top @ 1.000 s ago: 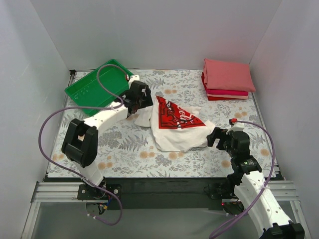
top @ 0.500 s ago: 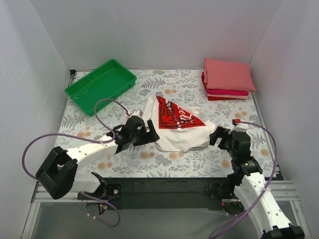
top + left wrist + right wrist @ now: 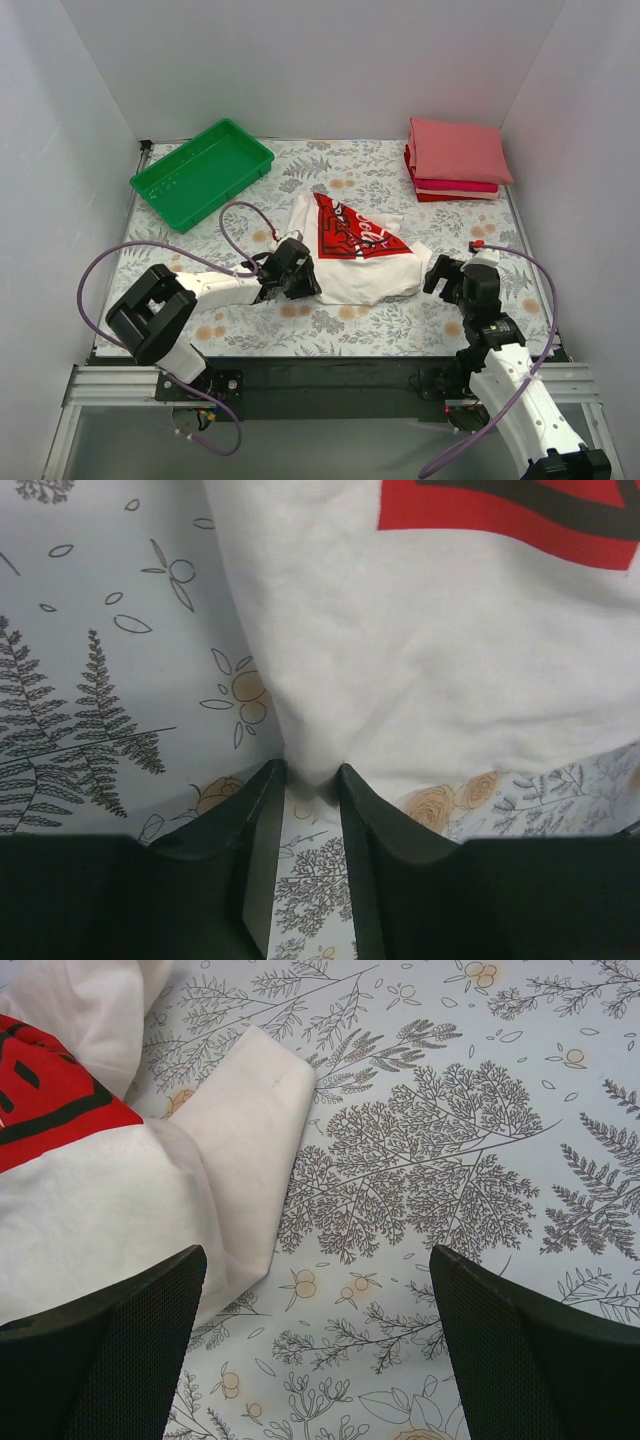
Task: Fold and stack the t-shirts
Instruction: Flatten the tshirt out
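Left end effector (image 3: 305, 773) newly on white t-shirt (image 3: 362, 278) edge, green tray (image 3: 197, 175) apart.

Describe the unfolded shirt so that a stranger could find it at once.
On the floral table, look at its middle. The white t-shirt lies there crumpled, with a red print; unlike the pink and red stack at the far right, it is unfolded.
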`<state>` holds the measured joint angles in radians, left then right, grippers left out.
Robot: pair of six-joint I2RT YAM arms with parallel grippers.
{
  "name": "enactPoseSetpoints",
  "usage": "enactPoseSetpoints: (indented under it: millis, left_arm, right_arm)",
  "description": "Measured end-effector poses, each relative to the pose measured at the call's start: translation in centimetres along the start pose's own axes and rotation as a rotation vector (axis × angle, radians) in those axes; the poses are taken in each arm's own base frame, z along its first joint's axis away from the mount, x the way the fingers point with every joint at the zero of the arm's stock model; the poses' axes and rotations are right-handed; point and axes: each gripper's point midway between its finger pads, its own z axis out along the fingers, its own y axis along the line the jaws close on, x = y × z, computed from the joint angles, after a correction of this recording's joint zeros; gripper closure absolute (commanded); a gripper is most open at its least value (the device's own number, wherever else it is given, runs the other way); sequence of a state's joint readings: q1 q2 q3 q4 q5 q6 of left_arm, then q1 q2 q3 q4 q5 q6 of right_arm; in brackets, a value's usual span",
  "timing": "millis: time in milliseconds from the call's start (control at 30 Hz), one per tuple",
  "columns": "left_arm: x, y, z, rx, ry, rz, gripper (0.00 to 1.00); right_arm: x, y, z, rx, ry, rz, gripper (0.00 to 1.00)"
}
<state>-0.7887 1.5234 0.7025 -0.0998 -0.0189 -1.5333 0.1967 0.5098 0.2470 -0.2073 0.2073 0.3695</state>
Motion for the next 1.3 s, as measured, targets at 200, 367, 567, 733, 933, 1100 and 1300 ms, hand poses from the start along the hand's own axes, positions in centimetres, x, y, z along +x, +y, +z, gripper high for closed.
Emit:
enactPoseSetpoints:
  millis: [200,367,567,733,933,1100,1300]
  left_arm:
    - [0.0,0.6,0.8,-0.033,-0.005,-0.020,1.00]
    - [-0.5,0.6,-0.9,-0.014,-0.051,-0.033,1.00]
    - [0.1,1.4,-2.9,0.017,-0.077,-0.060,1.00]
    - [0.6,1.9,-3.1,0.010,-0.071,-0.066,1.00]
    - [0.6,1.9,-3.1,0.011,-0.071,-0.065,1.00]
    - [0.6,1.9,-3.1,0.012,-0.071,-0.065,1.00]
    - [0.7,2.1,-3.1,0.002,-0.070,-0.066,1.00]
  right_arm:
    - [0.0,-0.8,-0.1,0.051,0.008,0.020,0.02]
    - [-1.5,-0.6,0.1,0.101,0.038,0.054,0.02]
    - [-2.6,1.3,2.9,0.110,0.192,0.042,0.14]
    - [-0.6,2.7,5.2,0.067,0.330,0.038,0.24]
    - [1.8,3.6,6.2,0.014,0.427,0.052,0.35]
    - [2.7,3.8,7.1,0.004,0.453,0.053,0.46]
    - [2.6,4.1,8.3,-0.012,0.434,0.055,0.78]
